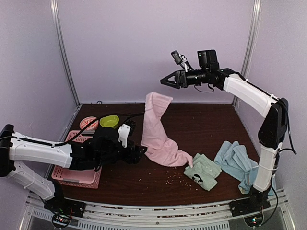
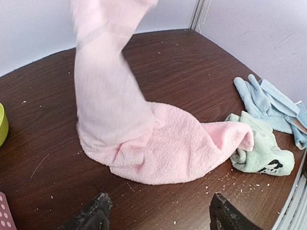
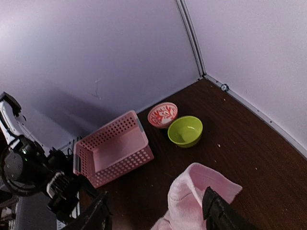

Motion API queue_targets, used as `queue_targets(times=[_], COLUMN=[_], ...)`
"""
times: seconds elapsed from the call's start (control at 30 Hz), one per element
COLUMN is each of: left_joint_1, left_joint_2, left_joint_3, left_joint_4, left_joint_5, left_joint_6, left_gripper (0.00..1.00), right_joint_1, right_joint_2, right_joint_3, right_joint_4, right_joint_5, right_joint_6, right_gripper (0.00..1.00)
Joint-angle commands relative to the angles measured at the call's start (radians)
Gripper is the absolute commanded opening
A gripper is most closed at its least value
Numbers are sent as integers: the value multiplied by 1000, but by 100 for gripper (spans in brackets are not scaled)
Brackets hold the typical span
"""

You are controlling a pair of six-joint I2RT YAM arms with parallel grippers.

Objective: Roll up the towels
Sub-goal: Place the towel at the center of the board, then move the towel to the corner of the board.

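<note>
Because the pink towel [image 1: 160, 139] is judged light, limp terry that folds under its own weight, take hold at a corner or edge, pinching one layer only. Its upper end stands loose just below the right gripper's [image 1: 165, 80] parted, empty jaws, and its lower half lies heaped on the table [image 1: 206, 124] directly ahead of the left gripper [image 2: 160, 201], whose jaws are wide and empty. Right of those jaws, a mint green towel [image 1: 204, 171] touches its end, with light blue towels [image 1: 235, 160] beyond.

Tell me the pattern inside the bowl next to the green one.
The bowl has a red-and-white swirl pattern, clearest in the right wrist view.
</note>
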Motion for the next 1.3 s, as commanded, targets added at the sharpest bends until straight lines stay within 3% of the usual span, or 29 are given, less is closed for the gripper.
queue_targets(times=[0.0,0.1,0.2,0.3,0.47,0.7,0.9,1.27], left_joint_1=[9,41,86,101,110,110,110,114], left_joint_2=[56,131,209,278,412,590,662,671], left_joint_3=[52,100,158,226,360,494,513,458], left_joint_4=[9,-19,-49,-59,-65,-29,-34,-36], left_joint_5=[-31,7,79,118,175,345,428,407], left_joint_6=[25,-36,-118,-128,-87,-16,-22,-7], left_gripper=[74,78,79,78,76,64,59,59], right_joint_1=[-103,-106,-96,-46,60,97,96,94], right_joint_2=[-230,-360,-467,-565,-601,-503,-446,-662], right_joint_3=[-160,-348,-564,-773,-987,-1106,-1183,-1321], right_joint_4=[-300,-470,-574,-598,-550,-446,-432,-635], right_joint_5=[152,292,400,502,619,625,783,941], right_joint_6=[-298,-508,-659,-738,-804,-827,-894,-980], right_gripper=[73,77,74,73,72,69,59,49])
